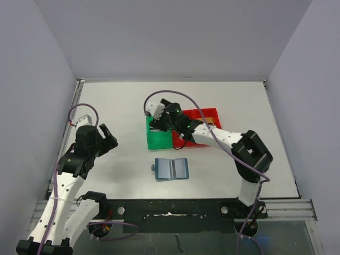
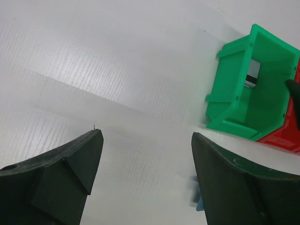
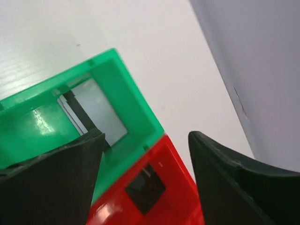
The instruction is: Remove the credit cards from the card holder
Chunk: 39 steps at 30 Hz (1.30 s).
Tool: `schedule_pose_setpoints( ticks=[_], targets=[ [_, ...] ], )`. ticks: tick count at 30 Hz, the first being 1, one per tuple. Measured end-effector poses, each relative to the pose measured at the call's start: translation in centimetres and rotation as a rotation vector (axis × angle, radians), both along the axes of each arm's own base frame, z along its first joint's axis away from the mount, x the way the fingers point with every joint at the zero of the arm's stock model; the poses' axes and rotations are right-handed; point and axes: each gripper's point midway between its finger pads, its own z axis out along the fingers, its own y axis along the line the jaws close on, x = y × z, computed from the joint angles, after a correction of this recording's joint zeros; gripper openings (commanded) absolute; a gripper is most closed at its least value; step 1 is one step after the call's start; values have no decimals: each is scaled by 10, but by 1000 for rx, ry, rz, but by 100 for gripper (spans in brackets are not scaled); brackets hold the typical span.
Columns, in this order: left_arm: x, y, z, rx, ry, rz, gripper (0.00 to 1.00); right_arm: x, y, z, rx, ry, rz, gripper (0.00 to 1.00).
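Card holder (image 1: 171,169): lies open and flat on the white table (image 1: 117,106), near the arm bases and well apart from both grippers. We cannot tell whether a card is left in its pockets.
Right gripper (image 3: 146,140): hovers over the green bin (image 3: 136,108), fingers apart, nothing between them.
Left gripper (image 2: 146,140): fingers apart and empty, over bare table to the left of the holder.
Grey card (image 3: 101,112): lies inside the green bin, dark stripe showing.
Red bin (image 3: 173,187): touches the green bin. A dark item sits in it, too unclear for us to name.
Risk, bin knock: we judge the right fingers are high enough that a sideways exit should clear the green rim and shove neither bin.
Risk, holder sliding: a light wallet on a smooth table would likely drag along if one gripper tugs a card while nothing pins it.
Risk, wrong pinch: with cards flush in the pockets, fingers may catch a panel and fold the holder shut.
Risk, crowding: if both arms close on so small a target, their fingers could collide.
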Motion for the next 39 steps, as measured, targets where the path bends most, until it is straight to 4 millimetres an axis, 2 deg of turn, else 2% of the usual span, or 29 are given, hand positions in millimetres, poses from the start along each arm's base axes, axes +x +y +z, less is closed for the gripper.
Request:
schedule_pose_setpoints(
  ticks=[1,2,4,7,9,10,12,13,17,21,26,30,34,36,39],
  targets=[
    [0,0,0,-1,0,-2,76,-4,-10,16,69,-12,-56,91],
    [0,-1,0,-4,-1,-7,76,-8,-24,35,148,-14,-128,93],
    [1,-4,1,-13,-6,-22,76,-11,-49,65,287,-9,-257,97],
    [3,-10,2,-26,-14,-61,77,-12,-98,113,582,75,-458,99],
    [5,-17,2,-42,-13,-95,77,-16,-135,130,746,134,-562,99],
    [6,-21,1,-51,-10,-115,77,-21,-150,130,803,157,-605,99],
    [7,-29,0,-74,-3,-158,76,-41,-171,118,894,227,-675,99],
    [9,-35,-1,-93,-4,-185,76,-56,-175,104,925,281,-697,99],
    [9,-60,-5,-196,-6,-279,76,-111,-181,51,1004,486,-766,97],
    [8,-85,-3,-321,-7,-348,76,-151,-190,20,1105,615,-813,94],
    [3,-124,2,-393,0,-453,76,-175,-187,-1,1197,744,-836,90],
    [-14,-168,-2,-387,58,-577,75,-186,-179,-13,1206,837,-848,86],
    [-28,-201,-8,-364,93,-652,73,-193,-167,-23,1186,907,-863,84],
    [-36,-218,-15,-355,116,-684,72,-197,-161,-29,1172,938,-871,85],
    [-46,-235,-29,-347,161,-709,72,-203,-151,-36,1154,980,-868,91]
  ],
)
